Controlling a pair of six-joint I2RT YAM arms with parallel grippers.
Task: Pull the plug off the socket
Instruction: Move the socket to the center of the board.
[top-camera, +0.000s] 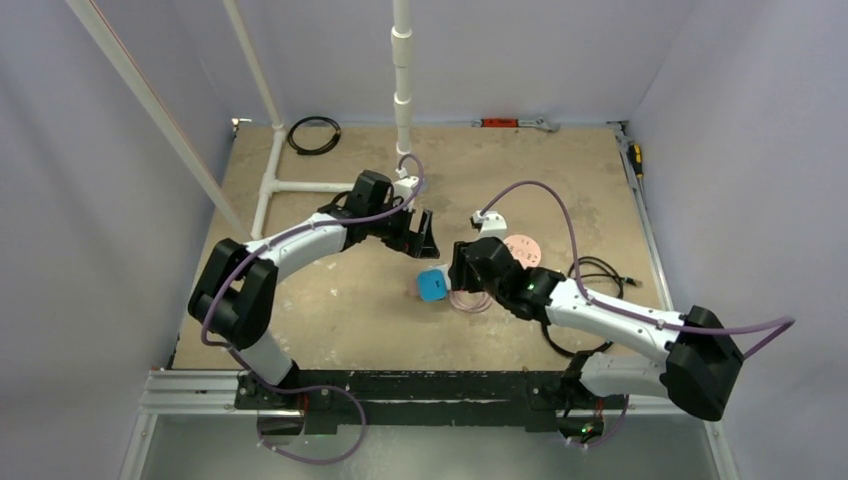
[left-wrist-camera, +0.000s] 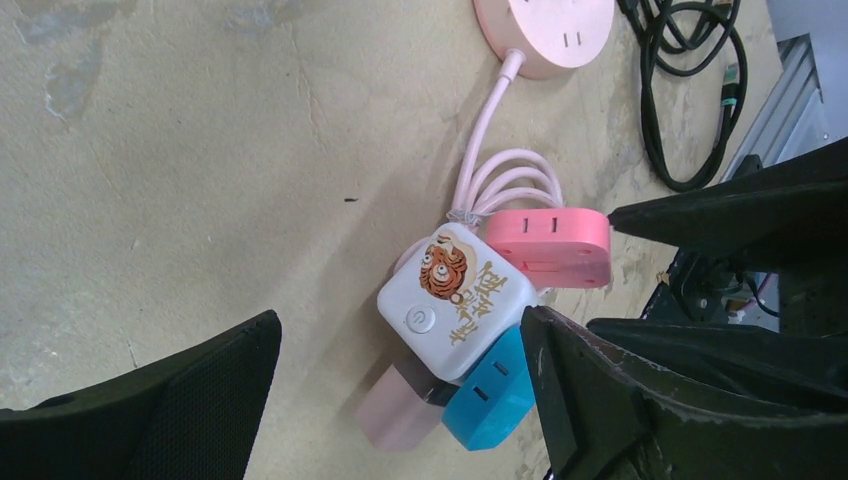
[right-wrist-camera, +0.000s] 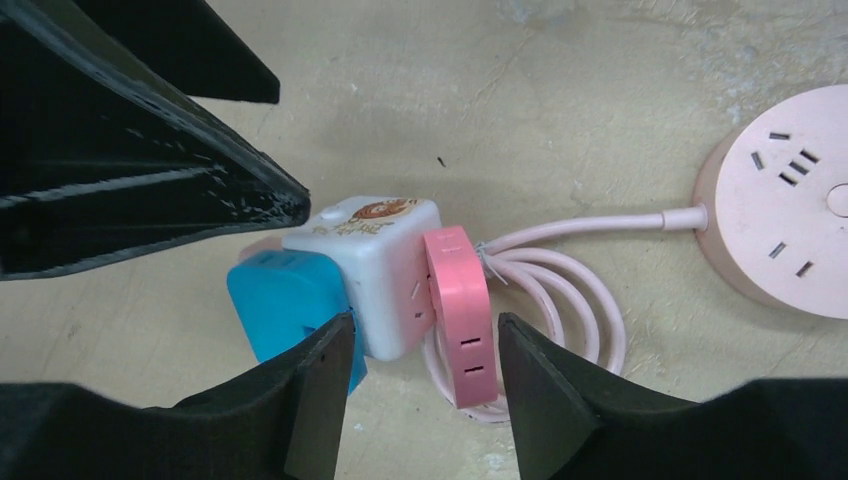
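Observation:
A white cube socket (left-wrist-camera: 455, 300) with a tiger picture lies on the table. A blue plug (left-wrist-camera: 490, 392), a pink plug (left-wrist-camera: 550, 246) and a beige plug (left-wrist-camera: 396, 410) sit in its sides. A coiled cable (left-wrist-camera: 512, 182) runs to a round pink socket (left-wrist-camera: 545, 30). My left gripper (left-wrist-camera: 400, 320) is open and hovers above the cube. My right gripper (right-wrist-camera: 425, 325) is open, its fingers either side of the cube (right-wrist-camera: 370, 270) and pink plug (right-wrist-camera: 460, 310), one fingertip (right-wrist-camera: 330, 360) against the blue plug (right-wrist-camera: 285, 300). In the top view the blue plug (top-camera: 432, 287) shows between both grippers.
A black cable coil (top-camera: 600, 275) lies right of the round socket (top-camera: 522, 247). A white pipe frame (top-camera: 300, 186) and another black coil (top-camera: 314, 135) are at the back left. A red-handled tool (top-camera: 510, 123) and a screwdriver (top-camera: 634, 158) lie by the back edge.

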